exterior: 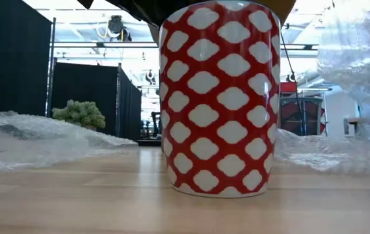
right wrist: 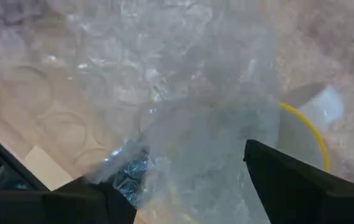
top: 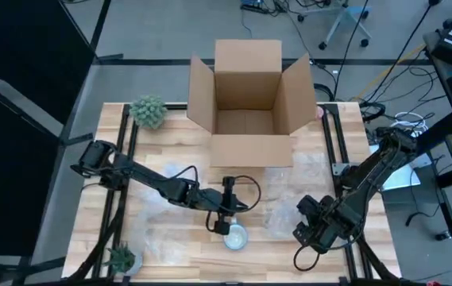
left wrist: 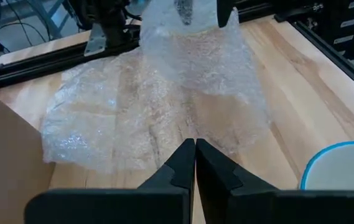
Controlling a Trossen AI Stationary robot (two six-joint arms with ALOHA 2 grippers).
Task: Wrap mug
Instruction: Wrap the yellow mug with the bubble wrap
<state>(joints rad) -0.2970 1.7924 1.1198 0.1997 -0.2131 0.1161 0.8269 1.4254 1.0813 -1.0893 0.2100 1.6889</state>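
- Our left gripper [top: 219, 224] hangs just above the mug [top: 234, 237], near the front middle of the table [top: 178, 127]. In our left wrist view its two fingers [left wrist: 180, 163] are pressed together with nothing between them, and the mug's pale rim [left wrist: 338, 165] shows just beside them.
- We cannot tell whether the left gripper touches the mug.
- The mug [exterior: 220, 97] stands upright on the wood, red with a pattern of white cloud-like shapes. We can read no writing or brand on it.
- Our right gripper [top: 309, 230] sits low near the front right corner of the table. In our right wrist view its fingers [right wrist: 301, 180] stand apart with crumpled bubble wrap [right wrist: 164, 93] bunched between them; whether they actually pinch the wrap, we cannot tell.
- A sheet of bubble wrap [top: 289, 202] lies on the table between the mug and the right gripper, and more wrap [top: 162, 179] lies under the left arm.
- An open cardboard box [top: 249, 103] stands at the back of the table, well apart from the mug, with no readable print.
- A small green plant [top: 148, 111] stands beside the box at the back left.
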